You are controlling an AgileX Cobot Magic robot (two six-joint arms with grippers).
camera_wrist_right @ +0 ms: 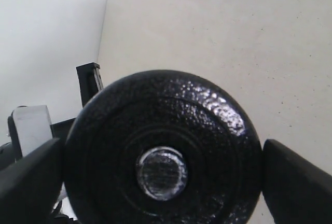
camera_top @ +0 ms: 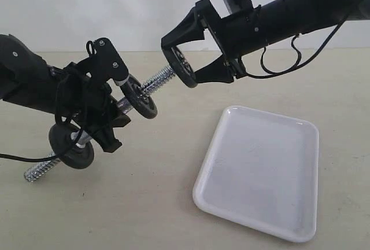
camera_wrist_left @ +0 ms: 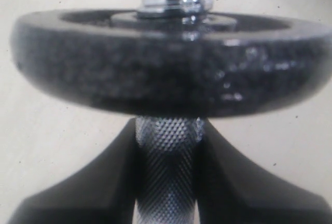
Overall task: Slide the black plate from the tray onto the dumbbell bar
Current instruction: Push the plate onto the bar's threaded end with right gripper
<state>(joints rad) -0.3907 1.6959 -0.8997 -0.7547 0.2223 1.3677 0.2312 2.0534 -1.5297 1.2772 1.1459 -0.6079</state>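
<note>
My right gripper [camera_top: 182, 63] is shut on the black plate [camera_top: 180, 68], held upright at the threaded tip of the dumbbell bar [camera_top: 159, 80]. In the right wrist view the bar's chrome end [camera_wrist_right: 162, 173] fills the hole of the plate [camera_wrist_right: 207, 130], and a finger [camera_wrist_right: 295, 180] sits at each rim. My left gripper [camera_top: 107, 117] is shut on the bar's knurled middle [camera_wrist_left: 167, 172], holding it tilted up to the right. Two other black discs [camera_top: 142, 97] [camera_top: 72, 146] sit on the bar either side of that grip. One disc [camera_wrist_left: 171, 73] fills the left wrist view.
The white tray [camera_top: 260, 169] lies on the beige table at the right front with nothing in it. The bar's lower threaded end [camera_top: 36, 172] hangs just above the table at the left. A black cable [camera_top: 23, 158] trails from the left arm.
</note>
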